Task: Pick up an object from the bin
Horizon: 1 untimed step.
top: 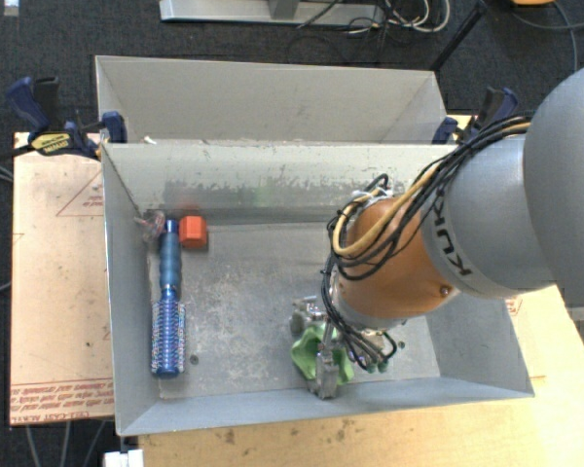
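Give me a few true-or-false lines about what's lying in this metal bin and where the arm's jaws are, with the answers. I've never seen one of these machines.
1. A blue brush lies along the left side of the bin. True.
2. The orange block sits by the brush's bristle end. False: it is beside the handle end, near the back wall.
3. The arm reaches in from the right, and its jaws are down at a green thing near the front wall. True.
4. The orange block touches the green thing. False: they lie well apart, the block at the back left and the green thing at the front, right of centre.
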{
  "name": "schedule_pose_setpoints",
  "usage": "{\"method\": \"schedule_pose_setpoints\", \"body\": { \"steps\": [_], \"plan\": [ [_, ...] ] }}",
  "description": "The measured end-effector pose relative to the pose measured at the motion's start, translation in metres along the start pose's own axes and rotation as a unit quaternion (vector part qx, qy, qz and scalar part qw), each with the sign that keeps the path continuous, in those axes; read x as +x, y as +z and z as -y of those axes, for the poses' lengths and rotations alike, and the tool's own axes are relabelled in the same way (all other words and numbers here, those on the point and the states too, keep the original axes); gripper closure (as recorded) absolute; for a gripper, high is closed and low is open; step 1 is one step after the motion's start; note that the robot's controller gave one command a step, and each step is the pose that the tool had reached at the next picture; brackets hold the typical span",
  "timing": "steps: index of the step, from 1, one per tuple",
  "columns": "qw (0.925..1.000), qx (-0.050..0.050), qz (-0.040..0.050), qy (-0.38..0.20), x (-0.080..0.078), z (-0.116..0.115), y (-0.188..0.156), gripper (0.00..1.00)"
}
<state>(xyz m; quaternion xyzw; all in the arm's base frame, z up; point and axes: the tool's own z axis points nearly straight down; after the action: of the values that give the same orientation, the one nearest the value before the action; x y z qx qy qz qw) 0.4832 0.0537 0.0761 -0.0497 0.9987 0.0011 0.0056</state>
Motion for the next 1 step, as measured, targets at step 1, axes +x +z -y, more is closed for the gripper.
{"method": "schedule_pose_setpoints", "body": {
  "steps": [1],
  "plan": [
    [1.0000,0.000,-0.0053,-0.002,0.0023,-0.0010,-0.0011,1.00]
  ]
}}
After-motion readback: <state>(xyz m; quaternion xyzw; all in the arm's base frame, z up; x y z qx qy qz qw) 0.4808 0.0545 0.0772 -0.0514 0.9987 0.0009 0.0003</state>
